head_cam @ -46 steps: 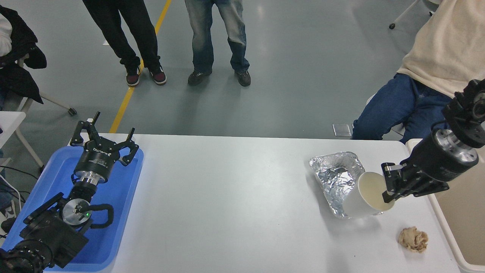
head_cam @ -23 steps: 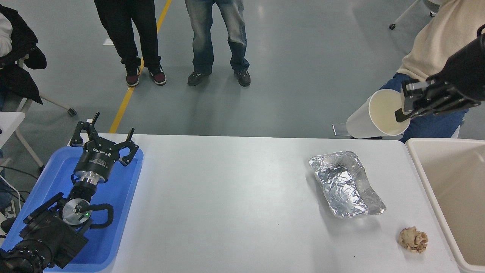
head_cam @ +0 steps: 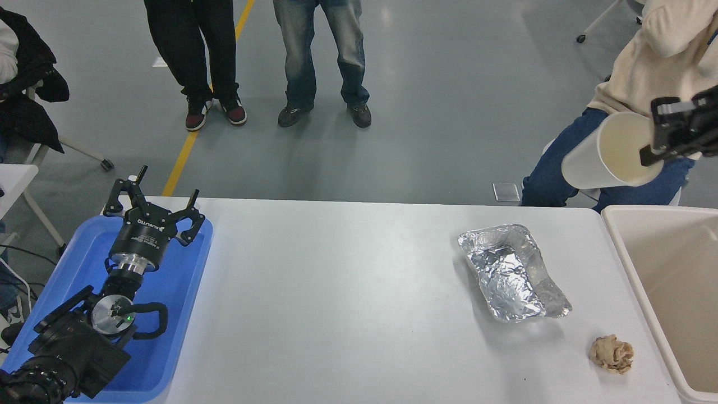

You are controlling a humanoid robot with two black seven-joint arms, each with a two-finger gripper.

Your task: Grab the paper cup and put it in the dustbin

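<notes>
Since half a second ago the cup (head_cam: 603, 154) has travelled to the right in the right gripper (head_cam: 653, 132), from above the table's far edge to a spot just short of the bin's (head_cam: 621, 247) far left corner. A second ago it was still lower in the air, in front of the foil tray (head_cam: 513, 272) in the view.

The cup hangs in the air, tipped on its side, its cream-coloured mouth turned toward the camera and to the right, its white base pointing left. The gripper comes in from the right edge and is clamped on the cup's rim at the right side: one finger (head_cam: 653, 156) lies inside the mouth and another sits outside, above the rim. Most of the cup's body lies left of the gripper and a little below it. The cup is high above the table, seen against the floor beyond it, in front of a seated person's jeans (head_cam: 552, 163), and not yet over the bin's opening.

The foil tray stays where it was on the table's right part, and a crumpled paper ball (head_cam: 611, 353) lies near the front right corner, beside the bin's wall.

The left gripper (head_cam: 154, 210) is parked over the blue tray (head_cam: 168, 342) at the lower left, fingers spread apart and holding nothing.
</notes>
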